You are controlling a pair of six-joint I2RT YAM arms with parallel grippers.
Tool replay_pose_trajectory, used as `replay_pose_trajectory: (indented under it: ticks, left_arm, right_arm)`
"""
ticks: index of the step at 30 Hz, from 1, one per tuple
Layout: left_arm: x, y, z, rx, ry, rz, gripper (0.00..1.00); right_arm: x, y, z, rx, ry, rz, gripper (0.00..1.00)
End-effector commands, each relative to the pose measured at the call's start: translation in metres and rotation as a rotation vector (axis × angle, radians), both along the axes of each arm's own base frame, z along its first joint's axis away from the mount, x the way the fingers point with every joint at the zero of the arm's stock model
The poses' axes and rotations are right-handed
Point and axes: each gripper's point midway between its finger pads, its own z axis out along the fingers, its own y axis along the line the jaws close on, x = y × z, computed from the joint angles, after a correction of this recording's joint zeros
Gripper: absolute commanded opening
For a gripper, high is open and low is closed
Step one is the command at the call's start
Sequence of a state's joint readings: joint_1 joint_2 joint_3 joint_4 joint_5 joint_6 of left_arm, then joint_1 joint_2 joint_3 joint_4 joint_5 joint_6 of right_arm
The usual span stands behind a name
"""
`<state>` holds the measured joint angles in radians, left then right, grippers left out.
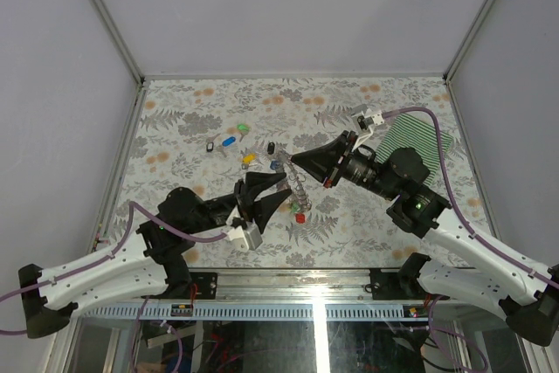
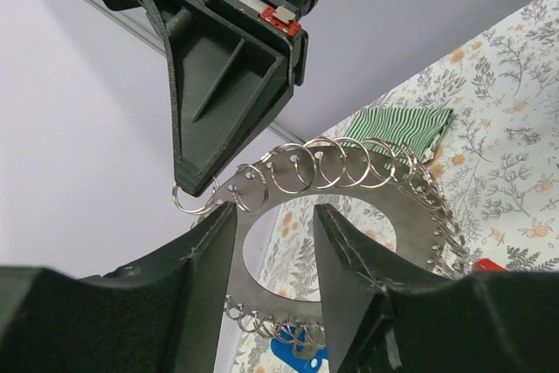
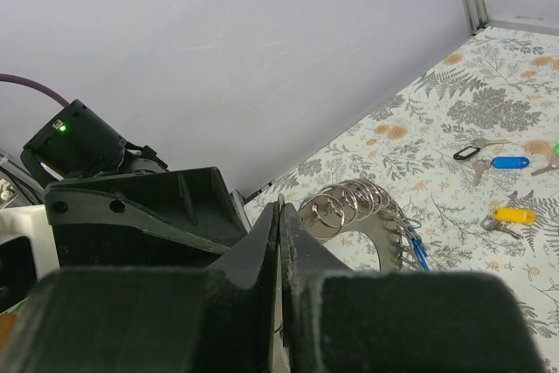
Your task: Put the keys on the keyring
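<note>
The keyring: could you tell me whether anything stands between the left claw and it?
Nothing visible does. In the left wrist view the keyring hangs just beyond the left claw, whose jaws stand apart, with only air between. The right claw grips its upper edge, off that path.

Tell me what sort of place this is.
Most likely a robot test cell in a lab, not a home. Plain grey panels in an aluminium frame box in a floral-covered table, and a left arm and a right arm are bolted at its near edge.
</note>
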<state>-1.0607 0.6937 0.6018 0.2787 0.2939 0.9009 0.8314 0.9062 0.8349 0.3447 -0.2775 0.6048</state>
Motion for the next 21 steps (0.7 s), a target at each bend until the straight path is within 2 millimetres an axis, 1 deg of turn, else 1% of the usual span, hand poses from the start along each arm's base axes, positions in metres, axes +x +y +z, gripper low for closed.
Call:
replay_pose_trajectory:
  ticks: [1,13,21]
  left_arm:
    - [-0.001,0.0046,0.0422,-0.101,-0.084,0.019,0.41]
    - [0.0042,-0.0003,0.0447,-0.063,-0.115,0.04,0.4]
    - [0.0076,-0.003,0.0364,-0.015,-0.116,0.05,0.39]
  right_arm:
    - [-0.0051,-0.0051,0.0524,0.119,-0.081,-0.003,0.0]
    - [-0.0064,-0.0035,0.0527,0.118,-0.077,0.01,0.0]
    - [-0.0079,-0.0042,0.0534,0.119,-0.077,0.013,0.0]
